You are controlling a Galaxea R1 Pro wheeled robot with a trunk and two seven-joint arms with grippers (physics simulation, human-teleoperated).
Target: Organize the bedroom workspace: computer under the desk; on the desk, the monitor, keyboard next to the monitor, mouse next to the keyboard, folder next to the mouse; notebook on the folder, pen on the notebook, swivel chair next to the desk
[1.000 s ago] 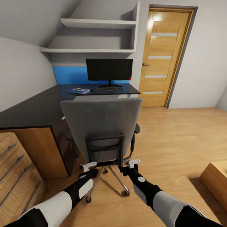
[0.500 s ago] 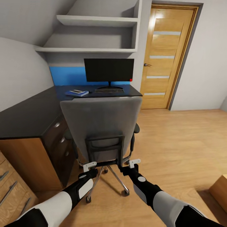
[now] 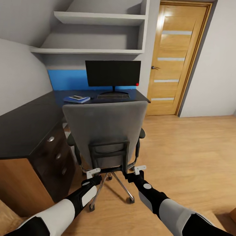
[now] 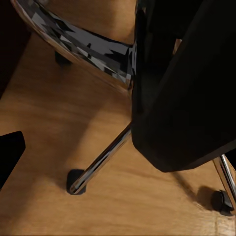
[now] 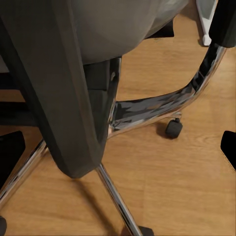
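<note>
Between robot and desk point(image 3: 23, 127): swivel chair point(image 3: 105, 131).

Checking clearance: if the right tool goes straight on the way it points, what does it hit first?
Most likely the swivel chair: its dark back frame sits directly ahead of the right tool, though the exact gap is unclear.

I'm in a home room set up as a study corner: an L-shaped black desk point(image 3: 26, 124) with drawers, a monitor point(image 3: 113, 73) and keyboard point(image 3: 112, 96) on it, my grey swivel chair point(image 3: 105, 131) before it. White wall shelves point(image 3: 95, 32) sit under a sloped ceiling, beside a wooden door point(image 3: 175, 59) and wood-plank floor point(image 3: 183, 154)
</note>
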